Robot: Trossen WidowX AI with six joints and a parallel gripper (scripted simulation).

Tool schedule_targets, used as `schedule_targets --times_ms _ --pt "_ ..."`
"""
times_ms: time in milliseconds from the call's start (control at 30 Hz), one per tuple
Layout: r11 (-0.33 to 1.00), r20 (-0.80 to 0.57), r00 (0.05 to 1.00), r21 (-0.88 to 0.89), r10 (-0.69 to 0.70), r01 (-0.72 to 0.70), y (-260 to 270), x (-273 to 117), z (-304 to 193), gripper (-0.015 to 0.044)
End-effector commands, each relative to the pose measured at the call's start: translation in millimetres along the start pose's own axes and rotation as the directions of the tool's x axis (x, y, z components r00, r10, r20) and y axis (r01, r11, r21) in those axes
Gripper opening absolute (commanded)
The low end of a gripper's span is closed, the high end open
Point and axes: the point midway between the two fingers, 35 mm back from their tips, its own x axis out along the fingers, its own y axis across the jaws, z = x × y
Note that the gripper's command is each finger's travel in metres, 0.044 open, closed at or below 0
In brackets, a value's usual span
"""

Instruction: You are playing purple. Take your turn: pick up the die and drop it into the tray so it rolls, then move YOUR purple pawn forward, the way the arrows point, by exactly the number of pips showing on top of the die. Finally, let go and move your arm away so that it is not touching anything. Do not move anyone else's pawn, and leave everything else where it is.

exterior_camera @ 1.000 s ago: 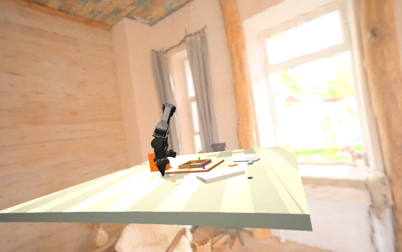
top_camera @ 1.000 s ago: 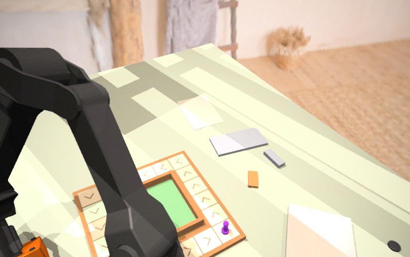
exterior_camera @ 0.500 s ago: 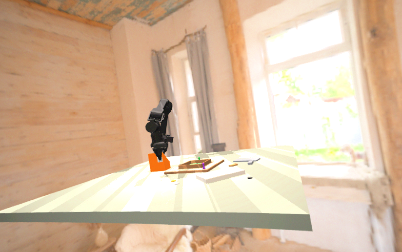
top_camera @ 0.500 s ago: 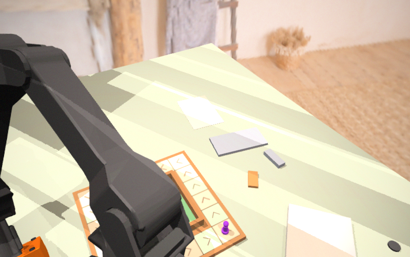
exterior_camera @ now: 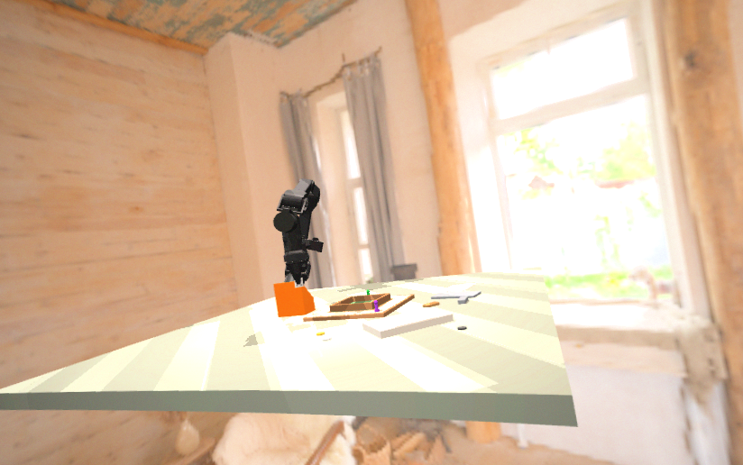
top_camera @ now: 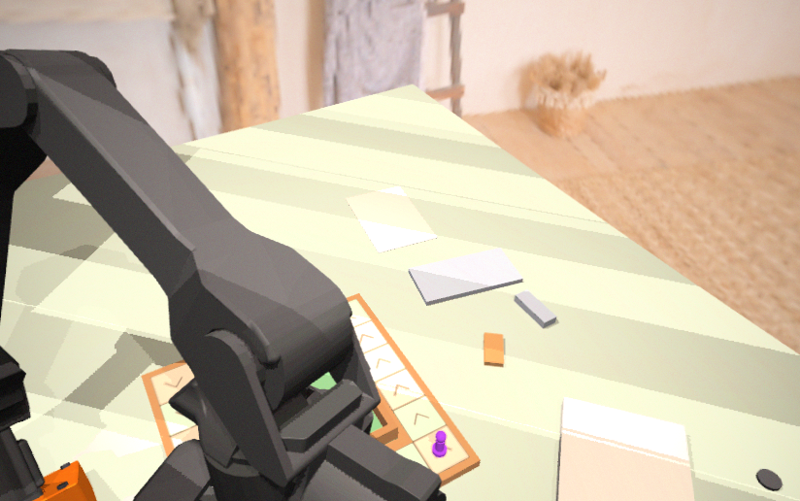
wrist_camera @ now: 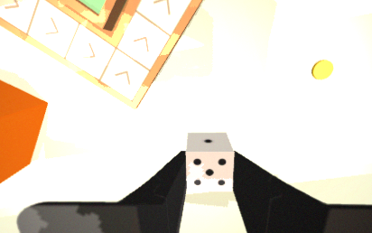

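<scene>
My gripper (wrist_camera: 208,157) (exterior_camera: 299,283) is shut on the white die (wrist_camera: 209,163) and holds it above the table, close to the orange block in the exterior view. The die shows a one-pip face and a five-pip face to the wrist camera. The purple pawn (top_camera: 440,444) (exterior_camera: 376,305) stands upright on a corner square of the arrow board (top_camera: 466,466) (wrist_camera: 155,72). The brown-walled tray (top_camera: 386,435) (exterior_camera: 346,307) with a green floor sits inside the track. A green pawn (exterior_camera: 368,292) shows behind the tray. My arm hides much of the board in the top view.
The orange block (top_camera: 74,484) (exterior_camera: 290,300) (wrist_camera: 18,131) stands beside the board. A white slab (top_camera: 625,472) (exterior_camera: 408,323), a dark disc (top_camera: 769,479), a small orange piece (top_camera: 493,348), a grey plate (top_camera: 466,277), a grey bar (top_camera: 534,308), a paper (top_camera: 392,217) and a yellow disc (wrist_camera: 322,69) lie around.
</scene>
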Motion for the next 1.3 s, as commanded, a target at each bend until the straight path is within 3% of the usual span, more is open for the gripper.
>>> schedule_targets --times_ms 0,600,1267 --pt "0.995 0.0 1.0 0.103 -0.009 0.009 2.1 -0.3 13.3 0.0" --pt "0.826 -0.006 1.0 0.563 -0.024 0.023 16.6 2.3 65.1 0.0" --pt "0.416 -0.002 1.0 0.909 -0.026 0.012 42.6 10.9 118.7 0.0"
